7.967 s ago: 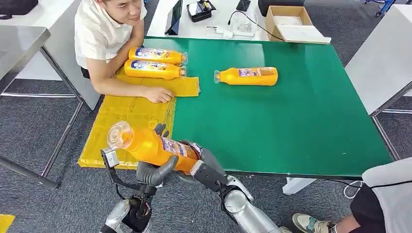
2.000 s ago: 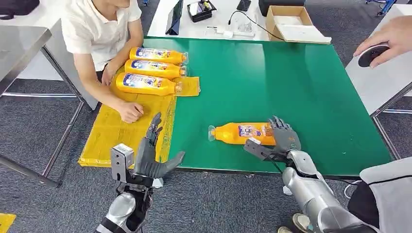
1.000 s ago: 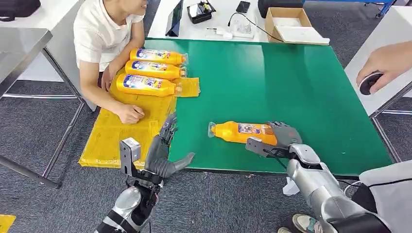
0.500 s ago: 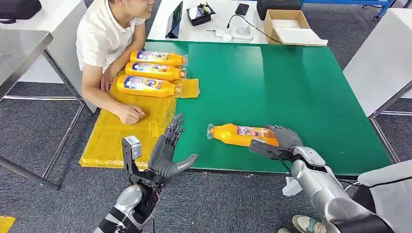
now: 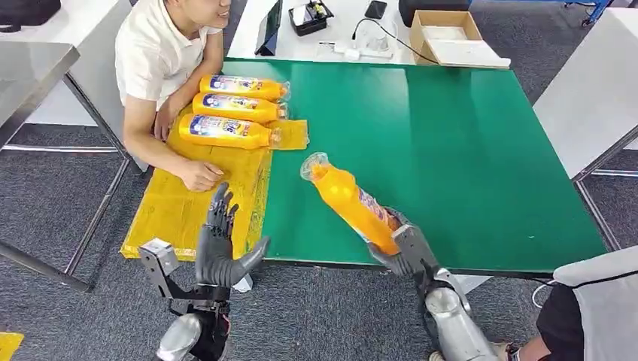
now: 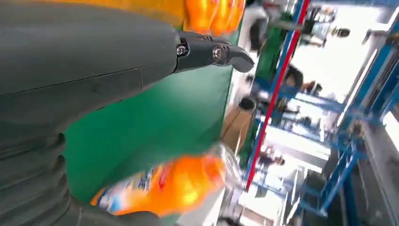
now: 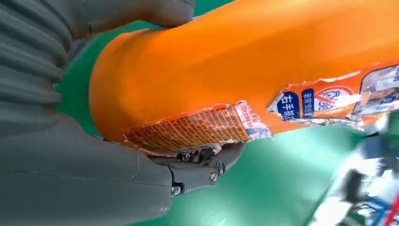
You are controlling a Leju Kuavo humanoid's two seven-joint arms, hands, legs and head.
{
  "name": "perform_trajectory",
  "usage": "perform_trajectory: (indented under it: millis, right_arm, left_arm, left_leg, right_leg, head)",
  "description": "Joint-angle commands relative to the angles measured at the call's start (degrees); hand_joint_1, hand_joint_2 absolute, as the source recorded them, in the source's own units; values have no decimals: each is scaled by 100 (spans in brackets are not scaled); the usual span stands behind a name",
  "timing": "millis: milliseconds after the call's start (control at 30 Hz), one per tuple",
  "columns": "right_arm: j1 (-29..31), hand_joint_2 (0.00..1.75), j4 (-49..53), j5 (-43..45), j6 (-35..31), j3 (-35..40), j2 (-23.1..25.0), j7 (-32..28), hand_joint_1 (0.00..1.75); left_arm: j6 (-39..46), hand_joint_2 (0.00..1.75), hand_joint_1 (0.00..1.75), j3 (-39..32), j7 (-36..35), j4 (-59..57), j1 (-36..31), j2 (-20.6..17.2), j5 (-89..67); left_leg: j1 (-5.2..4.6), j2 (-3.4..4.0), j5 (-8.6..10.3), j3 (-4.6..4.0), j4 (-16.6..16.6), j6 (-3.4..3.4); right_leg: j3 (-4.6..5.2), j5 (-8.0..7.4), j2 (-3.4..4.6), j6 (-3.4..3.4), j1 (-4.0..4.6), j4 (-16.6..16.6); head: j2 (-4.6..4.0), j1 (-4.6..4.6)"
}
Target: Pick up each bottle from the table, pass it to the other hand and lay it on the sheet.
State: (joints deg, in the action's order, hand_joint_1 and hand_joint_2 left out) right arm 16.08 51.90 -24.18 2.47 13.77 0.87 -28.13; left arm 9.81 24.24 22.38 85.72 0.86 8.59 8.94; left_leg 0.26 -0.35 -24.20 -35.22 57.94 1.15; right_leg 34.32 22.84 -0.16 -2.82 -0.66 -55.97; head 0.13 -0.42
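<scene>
Right hand (image 5: 401,252) gripped the base end of an orange bottle (image 5: 352,203), fingers wrapped round it, bottle lifted off the green table (image 5: 466,150) and tilted, clear cap end pointing up and away toward the left hand's side. Right wrist view added what the head view didn't: torn label on the bottle (image 7: 263,70), thumb over the top of the body, a dark finger (image 7: 202,169) under it, green table behind. Left hand (image 5: 218,244) was held upright near the table's near edge, fingers spread apart, thumb out toward the bottle, holding nothing, well apart from the bottle. Left wrist view showed the held bottle (image 6: 164,188) blurred past the thumb (image 6: 211,52), plus blue racking beyond the table. Beyond the left hand lay the yellow sheet (image 5: 188,195); at its far end three more orange bottles (image 5: 226,131) lay side by side, caps toward the table middle. Count: four bottles, one held, three on the sheet; one sheet; two robot hands. A person (image 5: 162,53) in a white shirt leaned on the sheet beside the three bottles, fist resting on it. Cardboard box (image 5: 448,34) sat past the table's far edge.
</scene>
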Motion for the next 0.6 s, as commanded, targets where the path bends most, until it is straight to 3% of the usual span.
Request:
perform_trajectory:
  millis: [33, 133, 200, 300, 400, 467, 500, 600]
  right_arm:
    - [-667, 175, 1524, 188, -113, 750, 255, 41, 175]
    - [-355, 175, 1222, 201, -105, 972, 268, 64, 175]
    - [-69, 175, 938, 229, 372, 1269, 211, 198, 175]
    - [66, 175, 1060, 201, 377, 1503, 151, 104, 175]
    - [164, 175, 1223, 133, 435, 1768, 29, 216, 147]
    - [233, 175, 1103, 29, 400, 1919, 33, 224, 159]
    - [240, 175, 1070, -11, 387, 1977, 28, 187, 175]
    - [266, 175, 948, 6, 433, 2153, 16, -15, 168]
  left_arm:
    - [-277, 175, 0, -117, -304, 64, 122, -64, 123]
    - [-1007, 175, 0, 138, -605, -60, 50, -155, 666]
    - [-867, 175, 0, 249, -441, -184, -23, -112, 409]
    - [-789, 175, 0, 462, -608, -463, -151, -5, 336]
    - [-896, 175, 0, 548, -610, -682, -285, 45, 577]
    - [-700, 175, 0, 546, -481, -661, -367, 109, 535]
    - [-577, 175, 0, 555, -478, -648, -397, 134, 467]
    - [-674, 175, 0, 690, -614, -665, -513, 179, 696]
  left_leg:
    - [2, 6, -10, 11, -2, -5]
    - [-1, 7, -8, 2, -2, -4]
    - [-1, 17, -7, -5, 0, -4]
    - [-4, 8, -3, -11, -2, -2]
    - [-5, 2, -1, -7, -4, -2]
    - [-7, 1, -8, 10, -2, -4]
    - [-3, 3, -2, -6, -1, -2]
    - [-3, -3, -2, -1, -4, -2]
  right_leg:
    - [-7, 8, 6, 8, 2, 1]
    - [3, 6, 9, 8, -1, -1]
    - [12, 3, 14, 9, -1, -1]
    - [14, 2, 5, 6, -5, 1]
    - [12, 3, -2, 7, -6, 1]
    - [-3, 13, -2, 12, -8, -4]
    - [10, 4, 2, 7, -4, 1]
    - [3, 6, -6, 7, -3, 3]
  head:
    - [0, -2]
    - [0, -2]
    - [0, 0]
    - [0, 2]
    - [0, 0]
    - [-2, 2]
    - [0, 0]
    - [0, 0]
